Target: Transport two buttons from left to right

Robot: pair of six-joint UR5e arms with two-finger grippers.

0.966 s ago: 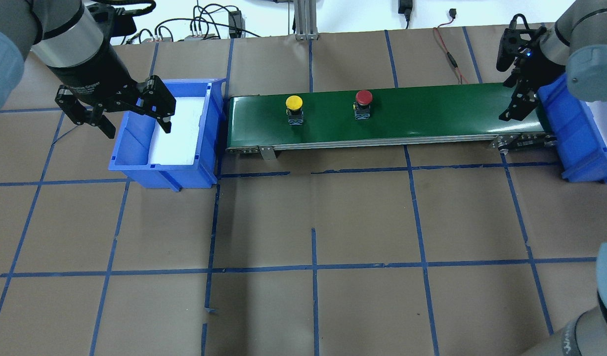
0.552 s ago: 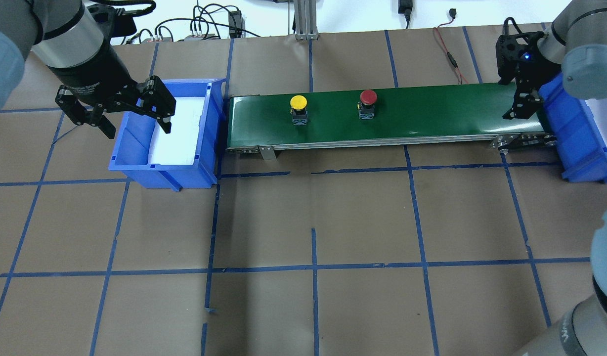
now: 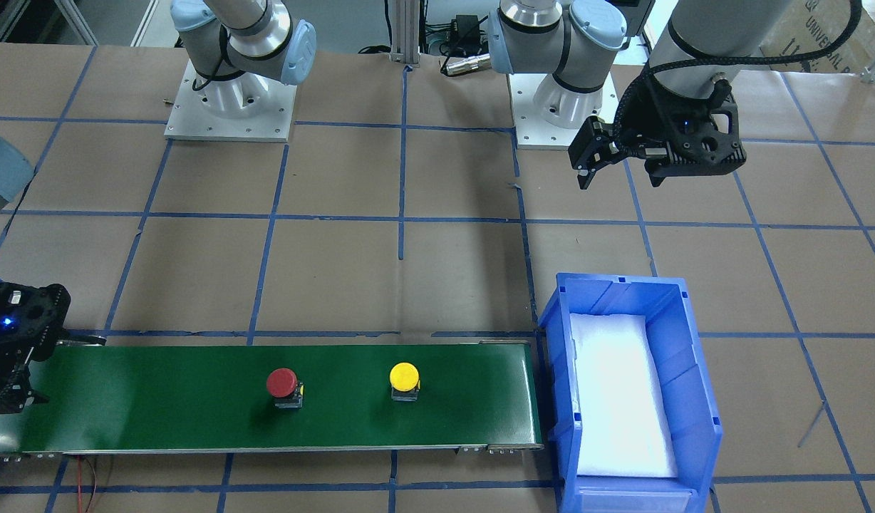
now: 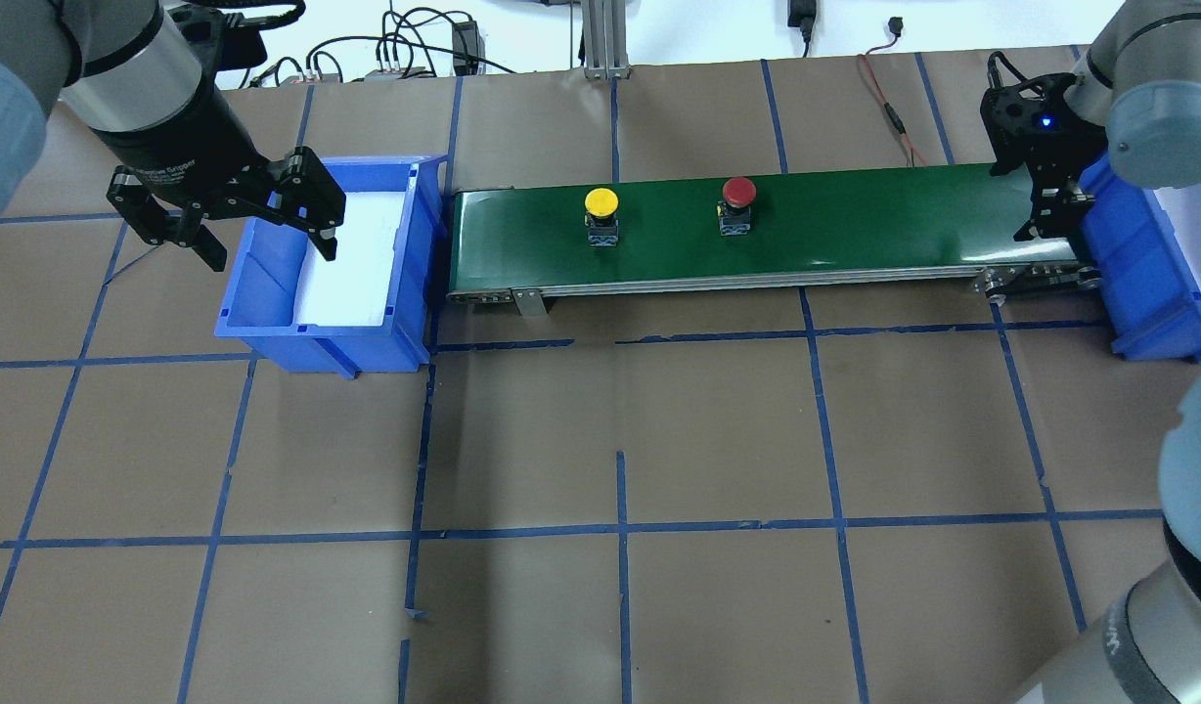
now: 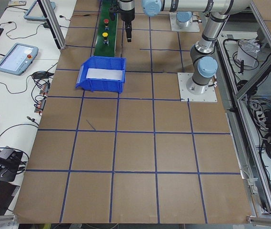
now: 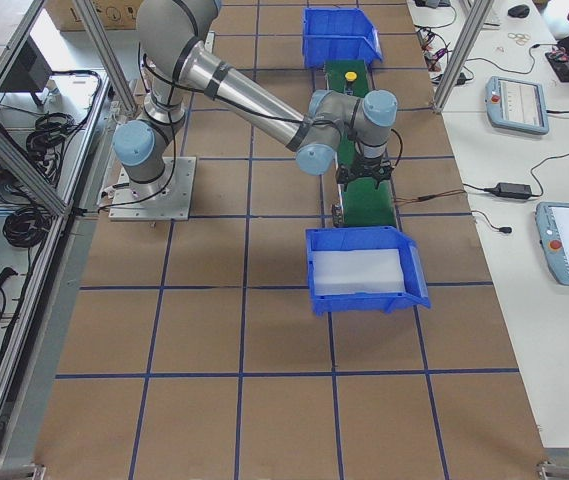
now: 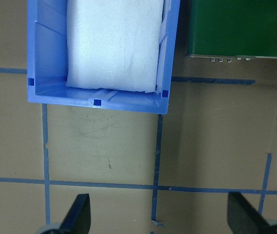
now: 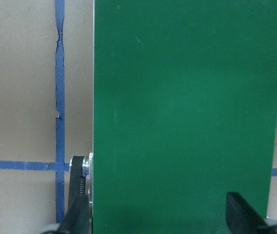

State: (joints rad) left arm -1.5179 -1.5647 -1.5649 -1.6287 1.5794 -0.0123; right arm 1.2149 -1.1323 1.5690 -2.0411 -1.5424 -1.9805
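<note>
Overhead exterior: yellow-capped push button [image 4: 601,215], red-capped push button [image 4: 738,203] apparently upright on green conveyor belt [image 4: 855,225]; left gripper [image 4: 268,252], right gripper [image 4: 1055,215] spread wide.

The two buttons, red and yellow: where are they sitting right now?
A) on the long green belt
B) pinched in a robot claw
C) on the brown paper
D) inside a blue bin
A: the red button and the yellow button both stand upright on the green belt, with a gap between them.
</note>
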